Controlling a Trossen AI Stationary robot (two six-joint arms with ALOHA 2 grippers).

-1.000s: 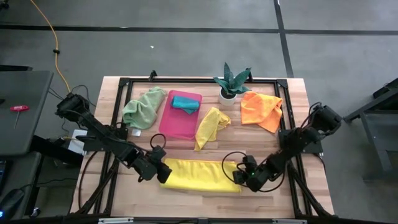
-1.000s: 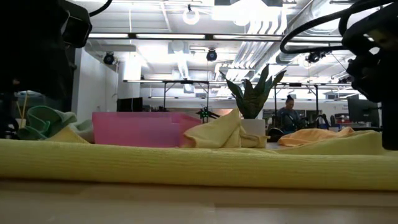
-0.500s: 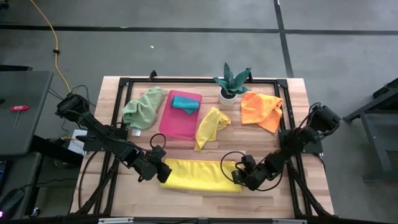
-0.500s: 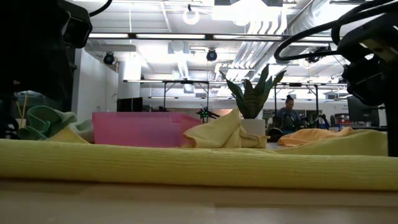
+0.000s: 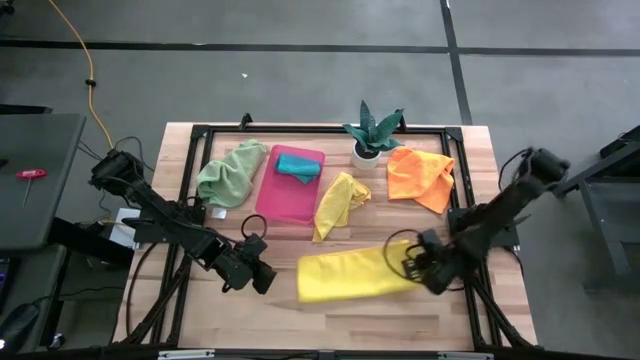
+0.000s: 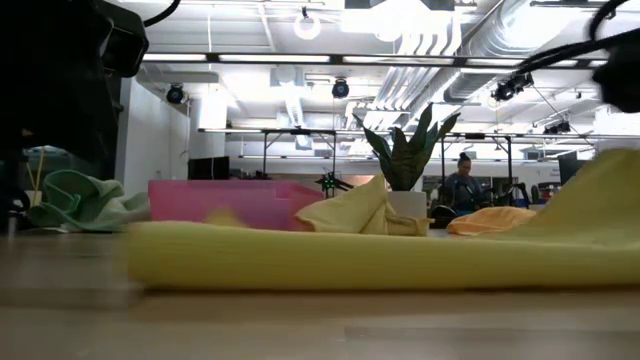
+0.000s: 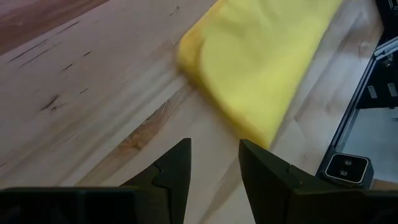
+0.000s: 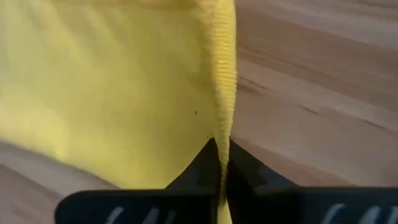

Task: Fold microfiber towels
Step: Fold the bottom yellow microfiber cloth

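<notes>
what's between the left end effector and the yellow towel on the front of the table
Nothing visible. The left end effector hovers open above bare wood just short of the near end of the yellow towel, with only tabletop between them. The right end effector is shut on the towel's far end.

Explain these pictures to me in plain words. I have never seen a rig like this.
Two dark robot arms work at a wooden table, folding cloths. One picture looks down from above, one looks level across the tabletop, and two come from cameras on the arms' wrists.

The right gripper is shut on an edge of the long yellow towel; its wrist camera shows the fingers pinching that edge. The left gripper is open beside the towel's other end, holding nothing.

Farther back lie a pale green towel, a pink tray with a teal towel on it, a second yellow towel, an orange towel and a small potted plant.
</notes>
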